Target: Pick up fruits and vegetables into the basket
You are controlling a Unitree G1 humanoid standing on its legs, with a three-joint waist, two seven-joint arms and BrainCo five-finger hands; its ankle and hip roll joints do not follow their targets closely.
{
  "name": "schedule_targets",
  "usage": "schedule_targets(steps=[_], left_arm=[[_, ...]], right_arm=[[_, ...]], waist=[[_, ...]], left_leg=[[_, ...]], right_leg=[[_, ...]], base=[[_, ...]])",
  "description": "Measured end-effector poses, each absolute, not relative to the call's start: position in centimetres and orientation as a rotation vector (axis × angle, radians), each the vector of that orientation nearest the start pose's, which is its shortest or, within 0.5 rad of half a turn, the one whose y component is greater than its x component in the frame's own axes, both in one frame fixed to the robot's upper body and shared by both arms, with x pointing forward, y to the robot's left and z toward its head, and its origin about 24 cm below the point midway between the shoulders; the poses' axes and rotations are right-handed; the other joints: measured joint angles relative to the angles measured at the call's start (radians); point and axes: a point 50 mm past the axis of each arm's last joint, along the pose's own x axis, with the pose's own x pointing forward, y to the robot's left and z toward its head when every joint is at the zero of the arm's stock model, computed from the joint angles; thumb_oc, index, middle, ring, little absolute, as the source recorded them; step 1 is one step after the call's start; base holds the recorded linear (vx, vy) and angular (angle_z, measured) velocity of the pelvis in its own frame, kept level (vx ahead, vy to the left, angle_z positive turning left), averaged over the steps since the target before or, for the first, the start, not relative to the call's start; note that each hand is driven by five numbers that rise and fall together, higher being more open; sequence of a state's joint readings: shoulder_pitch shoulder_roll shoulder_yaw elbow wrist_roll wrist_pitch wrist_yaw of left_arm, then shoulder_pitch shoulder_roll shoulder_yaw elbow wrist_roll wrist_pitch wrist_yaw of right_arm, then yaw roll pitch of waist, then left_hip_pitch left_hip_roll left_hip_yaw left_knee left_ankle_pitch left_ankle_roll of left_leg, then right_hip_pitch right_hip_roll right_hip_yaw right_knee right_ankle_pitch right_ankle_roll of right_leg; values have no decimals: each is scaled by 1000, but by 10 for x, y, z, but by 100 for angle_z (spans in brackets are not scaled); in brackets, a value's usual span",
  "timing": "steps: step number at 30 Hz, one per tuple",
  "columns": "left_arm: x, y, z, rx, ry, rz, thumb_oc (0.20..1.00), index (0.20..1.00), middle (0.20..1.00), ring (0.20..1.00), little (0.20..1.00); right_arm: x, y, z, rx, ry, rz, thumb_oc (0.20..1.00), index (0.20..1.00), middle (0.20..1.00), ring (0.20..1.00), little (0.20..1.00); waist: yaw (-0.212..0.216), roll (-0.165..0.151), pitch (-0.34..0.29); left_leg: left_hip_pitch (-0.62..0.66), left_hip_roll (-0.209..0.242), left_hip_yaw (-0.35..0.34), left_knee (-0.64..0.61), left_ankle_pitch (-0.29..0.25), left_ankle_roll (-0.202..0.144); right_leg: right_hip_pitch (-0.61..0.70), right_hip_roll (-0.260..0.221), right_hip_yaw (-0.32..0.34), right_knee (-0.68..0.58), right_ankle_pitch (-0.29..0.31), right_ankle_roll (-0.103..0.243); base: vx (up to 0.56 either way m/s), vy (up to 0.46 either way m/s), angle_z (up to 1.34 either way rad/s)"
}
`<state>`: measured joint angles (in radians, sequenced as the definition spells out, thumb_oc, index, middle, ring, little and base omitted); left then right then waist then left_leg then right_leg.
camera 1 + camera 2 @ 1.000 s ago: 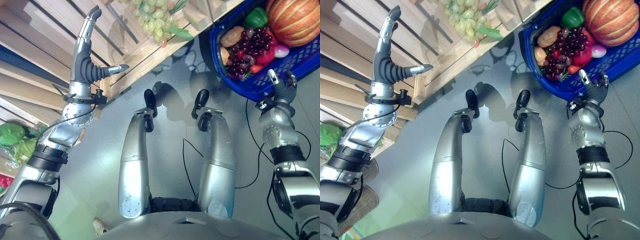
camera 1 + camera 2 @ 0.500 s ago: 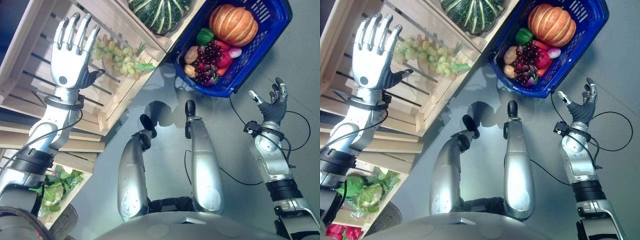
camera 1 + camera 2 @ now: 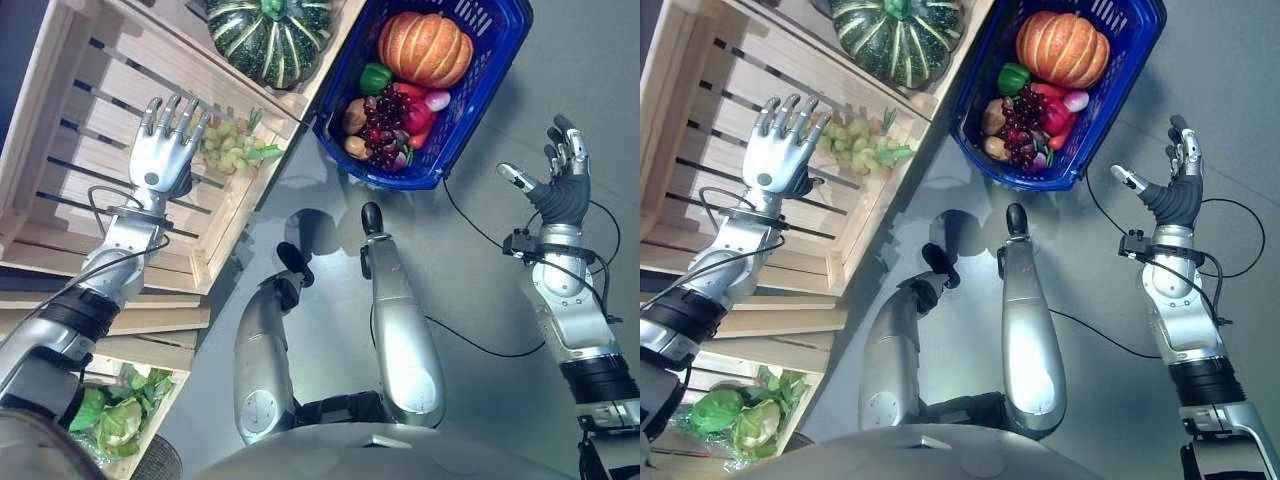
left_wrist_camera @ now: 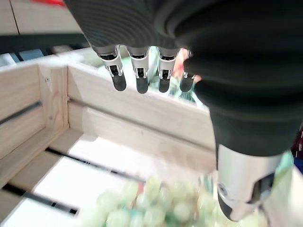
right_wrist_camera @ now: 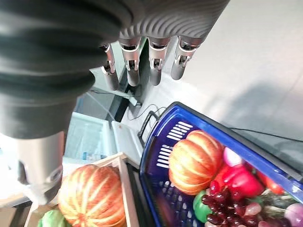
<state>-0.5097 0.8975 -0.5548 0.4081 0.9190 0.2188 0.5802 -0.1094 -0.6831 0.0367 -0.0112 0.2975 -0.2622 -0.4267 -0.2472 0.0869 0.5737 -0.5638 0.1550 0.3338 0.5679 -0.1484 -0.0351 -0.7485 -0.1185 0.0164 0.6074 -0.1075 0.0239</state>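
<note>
Left robot hand [image 3: 165,150] spread above green grapes [image 4: 156,208].

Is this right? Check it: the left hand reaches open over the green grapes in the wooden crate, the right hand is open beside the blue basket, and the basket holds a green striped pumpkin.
One thing is wrong. The pumpkin in the blue basket is orange; the green striped pumpkin sits in the wooden crate, as the left eye view shows. The left hand is open over the green grapes, and the right hand is open beside the basket.
</note>
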Motion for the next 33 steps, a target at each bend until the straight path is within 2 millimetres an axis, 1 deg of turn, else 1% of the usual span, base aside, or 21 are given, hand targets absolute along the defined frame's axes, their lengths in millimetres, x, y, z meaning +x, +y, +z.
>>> schedule_targets(steps=[2,6,8,12,17,21,26,31,33], left_arm=[[324,269,123,1957,-363,340,1000,1000,1000,1000,1000],[327,276,112,1955,-274,366,1000,1000,1000,1000,1000],[329,281,110,1966,-242,385,1000,1000,1000,1000,1000],[333,291,118,1998,-194,484,1000,1000,1000,1000,1000],[332,299,120,2023,-161,548,1000,1000,1000,1000,1000],[332,307,123,2044,-128,601,1000,1000,1000,1000,1000],[332,312,133,2025,-129,686,1000,1000,1000,1000,1000],[334,319,137,2032,-88,710,1000,1000,1000,1000,1000],[336,320,141,2014,-84,727,1000,1000,1000,1000,1000]], right_arm=[[264,-263,146,-295,-445,-314,1000,1000,1000,1000,1000],[264,-260,153,-283,-469,-293,1000,1000,1000,1000,1000],[264,-259,155,-285,-480,-285,1000,1000,1000,1000,1000],[263,-258,163,-303,-504,-267,1000,1000,1000,1000,1000],[262,-259,169,-300,-524,-274,1000,1000,1000,1000,1000],[262,-260,169,-301,-521,-279,1000,1000,1000,1000,1000],[262,-260,169,-293,-520,-282,1000,1000,1000,1000,1000],[263,-260,171,-282,-525,-282,1000,1000,1000,1000,1000],[263,-260,172,-280,-526,-281,1000,1000,1000,1000,1000]], waist=[[-4,0,0],[-9,0,0],[-8,0,0],[-9,0,0],[-6,0,0],[-6,0,0],[-4,0,0],[-5,0,0],[-7,-1,0]], left_leg=[[-1,2,5,-2,-1,-2],[-7,2,18,-15,1,-6],[-11,2,21,-17,1,-6],[-44,2,20,-14,2,-7],[-77,2,12,-11,2,-6],[-102,2,-1,-2,2,-6],[-139,-1,-8,8,4,-3],[-159,0,-12,21,4,-2],[-176,1,-16,28,5,-1]], right_leg=[[-6,4,4,0,0,0],[-26,8,14,0,1,-2],[-34,9,16,2,4,-6],[-65,9,16,5,5,-8],[-91,7,8,6,7,-11],[-106,3,-4,13,7,-12],[-138,-5,-8,22,7,-12],[-157,-4,-8,30,6,-11],[-171,-4,-8,35,5,-9]], base=[[5,50,-10],[-9,23,-8],[-19,20,-4],[0,0,0],[-22,17,4],[-17,7,6],[-5,16,5],[0,6,0],[0,0,0]])
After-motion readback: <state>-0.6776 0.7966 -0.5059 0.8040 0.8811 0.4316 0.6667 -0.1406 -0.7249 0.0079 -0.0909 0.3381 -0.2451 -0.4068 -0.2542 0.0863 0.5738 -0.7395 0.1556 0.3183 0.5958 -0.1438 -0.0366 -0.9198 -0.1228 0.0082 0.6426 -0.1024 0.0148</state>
